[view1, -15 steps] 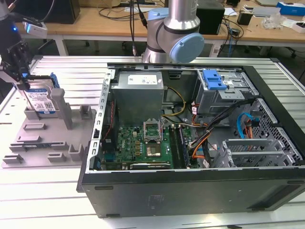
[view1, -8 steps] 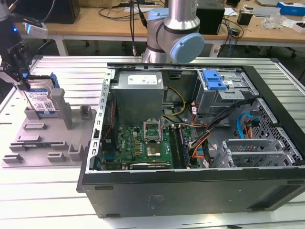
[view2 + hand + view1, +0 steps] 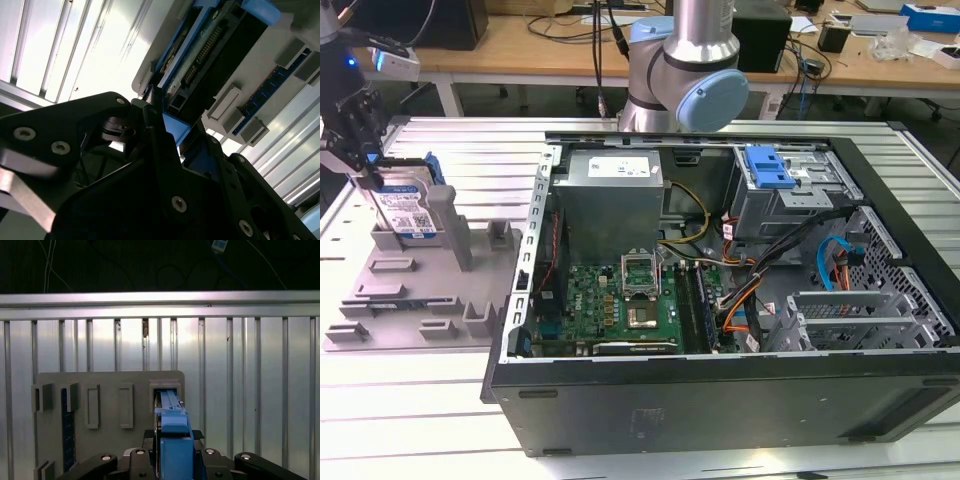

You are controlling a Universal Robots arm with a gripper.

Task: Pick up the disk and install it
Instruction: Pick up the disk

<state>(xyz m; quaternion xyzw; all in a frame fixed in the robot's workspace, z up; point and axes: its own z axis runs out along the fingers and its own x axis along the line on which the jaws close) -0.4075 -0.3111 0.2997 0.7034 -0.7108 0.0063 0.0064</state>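
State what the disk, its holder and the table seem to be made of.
The disk: silvery metal body, glossy paper-like label, blue plastic frame by its moulded look. The holder: matt grey plastic, probably. The table: ribbed, brushed light metal, likely aluminium.

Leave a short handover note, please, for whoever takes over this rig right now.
Claw: down at the upper end of the disk, with the blue carrier sitting inside it in both wrist views. It is clamped.
Disk: upright in a slot of the grey holder, at the exterior view's left, outside the open computer case.
Done: the claw is at the disk.
Left: the disk is not yet lifted out of the holder and not yet installed in the case.
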